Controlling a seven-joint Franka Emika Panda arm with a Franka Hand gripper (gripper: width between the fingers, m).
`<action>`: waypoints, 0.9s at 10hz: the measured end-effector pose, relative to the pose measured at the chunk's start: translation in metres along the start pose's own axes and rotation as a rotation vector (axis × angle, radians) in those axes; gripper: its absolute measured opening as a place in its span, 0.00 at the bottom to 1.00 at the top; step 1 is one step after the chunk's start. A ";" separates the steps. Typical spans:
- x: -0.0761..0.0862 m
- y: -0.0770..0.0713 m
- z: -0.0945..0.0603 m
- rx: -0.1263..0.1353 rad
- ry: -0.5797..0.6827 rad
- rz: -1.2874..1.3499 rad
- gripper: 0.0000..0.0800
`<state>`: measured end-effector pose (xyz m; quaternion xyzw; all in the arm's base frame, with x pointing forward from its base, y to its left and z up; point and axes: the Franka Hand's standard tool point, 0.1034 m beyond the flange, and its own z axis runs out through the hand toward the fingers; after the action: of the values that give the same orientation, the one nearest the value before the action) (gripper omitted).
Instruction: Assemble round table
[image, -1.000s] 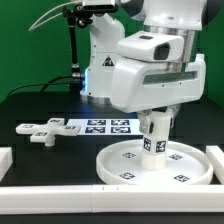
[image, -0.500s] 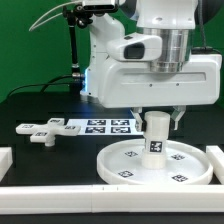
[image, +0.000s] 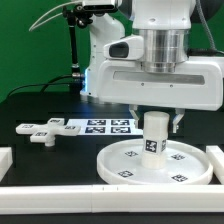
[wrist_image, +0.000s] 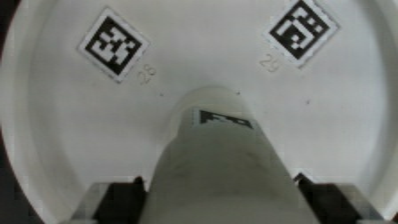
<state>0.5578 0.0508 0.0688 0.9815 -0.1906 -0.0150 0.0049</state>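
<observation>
The large round disc (image: 125, 165) lies flat on the table at the exterior view's right, tags facing up. The short cylindrical leg (image: 155, 138) stands upright on its middle, a tag on its side. My gripper (image: 157, 123) comes straight down over the leg's top, one finger on each side. In the wrist view the leg (wrist_image: 222, 160) fills the space between the two dark pads (wrist_image: 121, 198), which lie against its sides, with the disc (wrist_image: 196, 45) beyond. The gripper (wrist_image: 217, 200) is shut on the leg. The cross-shaped base piece (image: 38, 131) lies apart at the exterior view's left.
The marker board (image: 100, 125) lies behind the disc. White border rails run along the front (image: 60, 202), the left (image: 5, 156) and the right (image: 216, 157). The robot's base (image: 110, 60) stands behind.
The hand has turned about its vertical axis and now faces the camera squarely. The leg stays on the disc's middle and looks more upright than one second ago.
</observation>
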 end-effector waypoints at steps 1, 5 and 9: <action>0.000 0.000 0.000 0.000 0.000 0.045 0.51; -0.001 0.001 0.000 0.080 -0.043 0.490 0.51; -0.001 0.001 0.000 0.144 -0.096 0.880 0.51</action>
<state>0.5567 0.0499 0.0683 0.8030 -0.5906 -0.0439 -0.0664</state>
